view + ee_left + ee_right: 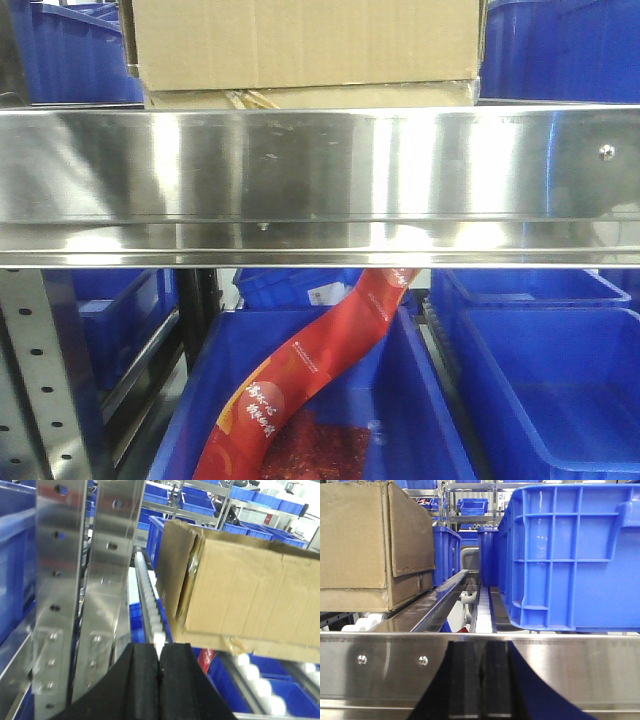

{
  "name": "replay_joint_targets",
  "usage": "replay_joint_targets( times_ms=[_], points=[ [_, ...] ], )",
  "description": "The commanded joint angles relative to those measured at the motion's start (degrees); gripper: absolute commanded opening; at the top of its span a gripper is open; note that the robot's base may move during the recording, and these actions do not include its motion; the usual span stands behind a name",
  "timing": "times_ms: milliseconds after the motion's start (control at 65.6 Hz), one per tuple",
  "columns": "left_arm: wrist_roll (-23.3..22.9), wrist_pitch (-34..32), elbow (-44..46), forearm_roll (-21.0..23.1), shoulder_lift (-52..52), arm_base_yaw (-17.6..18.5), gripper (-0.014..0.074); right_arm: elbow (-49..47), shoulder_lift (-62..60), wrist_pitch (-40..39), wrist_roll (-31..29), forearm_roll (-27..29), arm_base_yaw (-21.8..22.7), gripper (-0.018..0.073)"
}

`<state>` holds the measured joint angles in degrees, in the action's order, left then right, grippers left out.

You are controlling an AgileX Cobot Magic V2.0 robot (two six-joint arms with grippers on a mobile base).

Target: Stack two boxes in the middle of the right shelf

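left gripper (160, 667) has its black fingers pressed together, empty, just short of the grey perforated uprights (107, 580). right gripper (481, 680) likewise closed on nothing, in front of the steel front beam (570, 670). open cardboard box (305, 42) sits on the shelf (320, 180), flanked by blue bins (575, 555). below, a red packet (300, 385) with chinese lettering, unreadable, hangs into a blue bin (420, 400).
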<state>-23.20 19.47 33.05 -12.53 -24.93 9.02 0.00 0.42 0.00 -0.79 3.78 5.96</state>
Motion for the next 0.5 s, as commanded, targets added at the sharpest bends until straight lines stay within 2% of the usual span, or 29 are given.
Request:
replay_joint_targets(
  times_ms=[0, 137, 168, 213, 488],
  points=[
    [6.1, -0.7, -3.8, 1.6, 3.6, -2.1, -0.0111, 0.0, -0.4, -0.6, -0.3, 0.1, 0.3, -0.0162],
    [25.1, -6.8, -13.2, 13.1, 10.1, -7.5, -0.0111, 0.0, -0.4, -0.6, -0.3, 0.1, 0.3, -0.0162],
    [27.1, -8.3, -15.6, 15.6, 11.4, -8.4, -0.0111, 0.0, -0.4, -0.6, -0.3, 0.1, 0.3, -0.0162],
    [27.7, -10.5, -18.7, 17.2, 14.1, -9.2, -0.0111, 0.0, -0.4, -0.6, -0.3, 0.1, 0.3, -0.0162],
    [26.9, -13.6, -30.6, 16.4, 24.9, -9.3, -0.0111, 0.0, -0.4, -0.6, -0.3, 0.1, 0.3, -0.0162]
  ],
)
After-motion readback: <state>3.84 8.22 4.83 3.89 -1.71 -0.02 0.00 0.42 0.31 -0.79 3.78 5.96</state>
